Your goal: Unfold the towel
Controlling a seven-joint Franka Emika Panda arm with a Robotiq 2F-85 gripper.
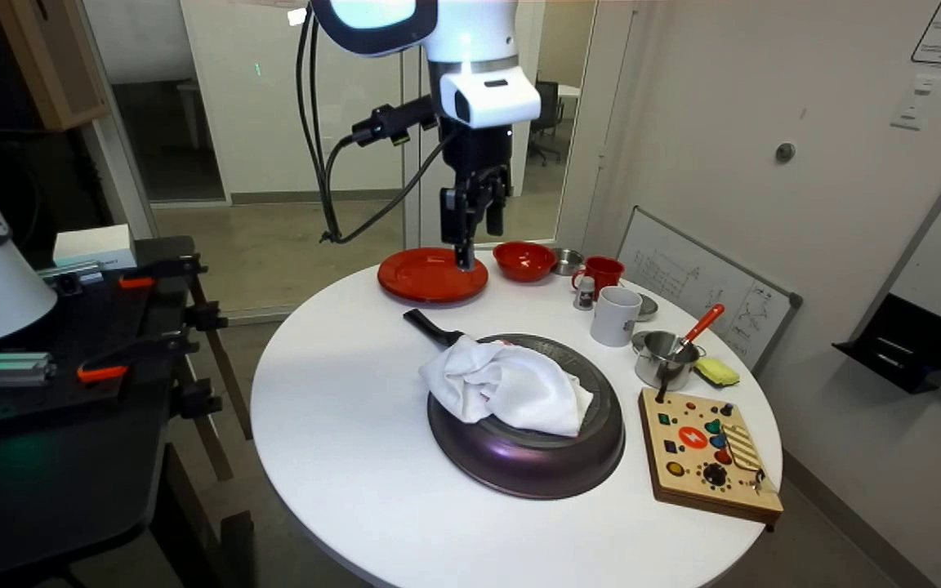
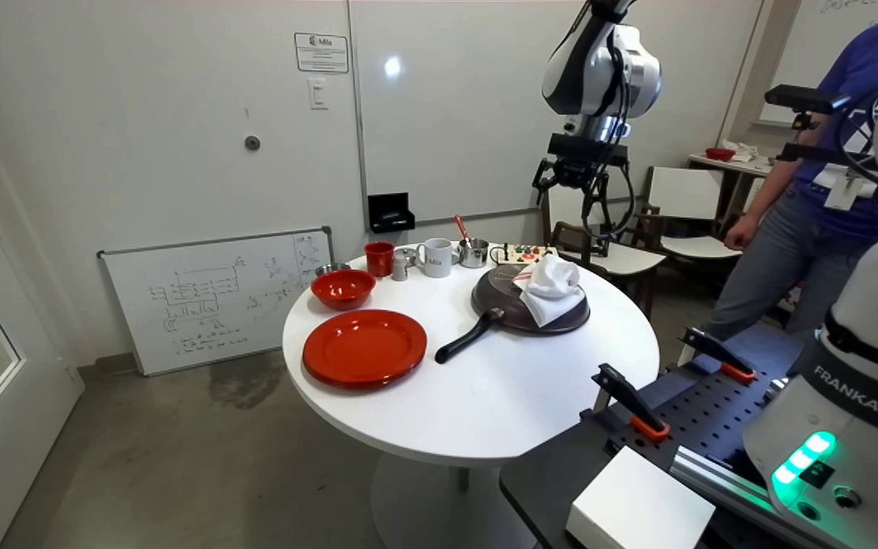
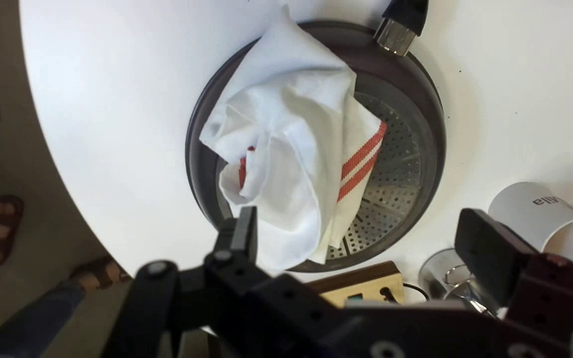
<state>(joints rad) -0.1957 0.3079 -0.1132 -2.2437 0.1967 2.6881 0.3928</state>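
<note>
Bunched and folded over on itself, the white towel point(image 1: 511, 384) lies on top of an upturned dark pan point(image 1: 532, 478). In the wrist view two red stripes run along one flat edge of the towel point(image 3: 286, 99), and a bit of red shows inside a curled fold. One corner reaches past the pan's rim; in an exterior view a corner of the towel point(image 2: 549, 290) drapes down the pan's side. High over the table hangs my gripper point(image 3: 358, 216), its jaws wide apart and holding nothing. The gripper point(image 1: 479, 249) is well above the towel and apart from it.
The pan's black handle point(image 2: 469, 335) sticks out across the white table. Around it stand a red plate point(image 2: 364, 347), a red bowl point(image 1: 524, 260), a white mug point(image 1: 616, 317), a steel pot point(image 1: 665, 361) with a red-handled utensil, and a wooden switch board point(image 1: 711, 457). A person point(image 2: 835, 175) stands nearby.
</note>
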